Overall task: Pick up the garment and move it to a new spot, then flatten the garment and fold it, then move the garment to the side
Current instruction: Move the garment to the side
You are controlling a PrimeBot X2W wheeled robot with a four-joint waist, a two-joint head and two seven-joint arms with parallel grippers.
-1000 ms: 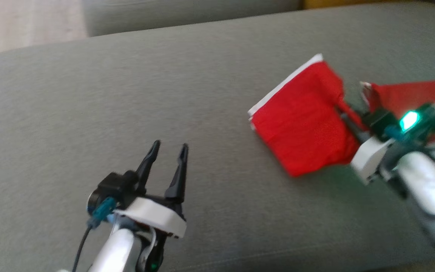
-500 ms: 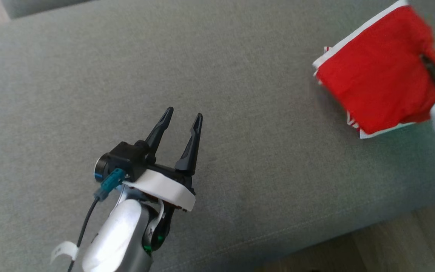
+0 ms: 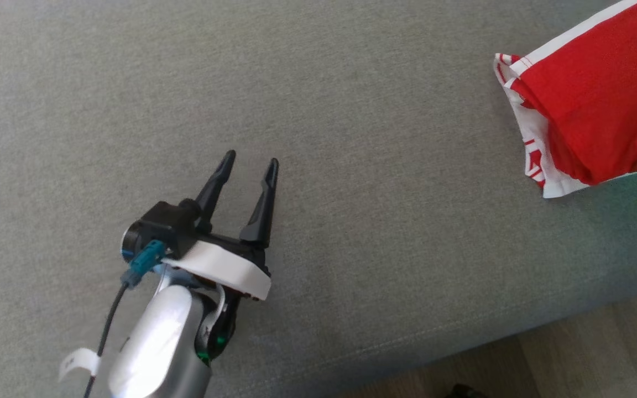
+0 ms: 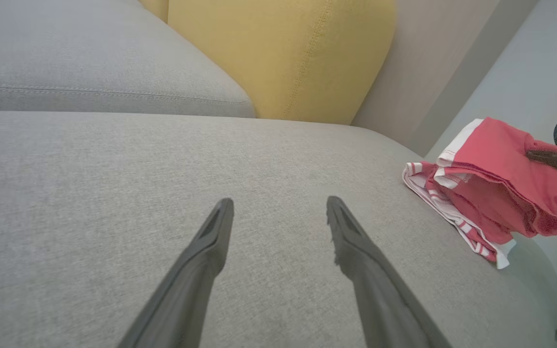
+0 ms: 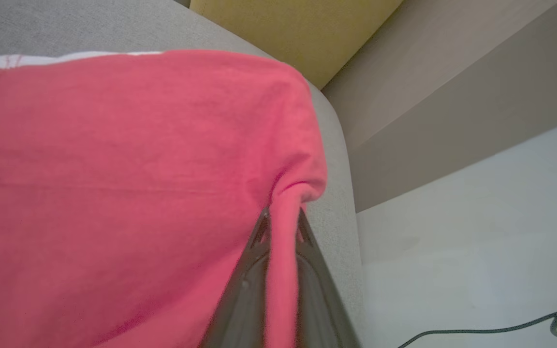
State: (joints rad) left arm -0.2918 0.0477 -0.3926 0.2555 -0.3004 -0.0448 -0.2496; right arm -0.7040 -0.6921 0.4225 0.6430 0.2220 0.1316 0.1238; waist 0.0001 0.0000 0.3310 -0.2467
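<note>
The garment (image 3: 600, 116) is a folded red cloth with white, red-striped trim, lying at the right end of the grey sofa seat (image 3: 351, 138). It also appears in the left wrist view (image 4: 486, 188) and the right wrist view (image 5: 114, 183). My right gripper (image 5: 281, 222) is shut on a pinched fold of the garment's right edge; one of its dark fingers (image 4: 556, 161) pokes in from the right. My left gripper (image 3: 247, 166) hovers open over bare seat, far left of the garment, with nothing between its fingers (image 4: 211, 241).
A yellow cushion (image 4: 283, 53) and a second grey cushion (image 4: 90, 58) stand behind the seat. The seat's front edge drops to a wooden floor (image 3: 573, 359). Beyond the seat's right end lies pale floor with a dark cable (image 5: 501, 328).
The head camera has swung, so the whole picture shifted. The garment now sits at the view's right edge, and the right gripper has slipped out of the head view. The left gripper stays open.
</note>
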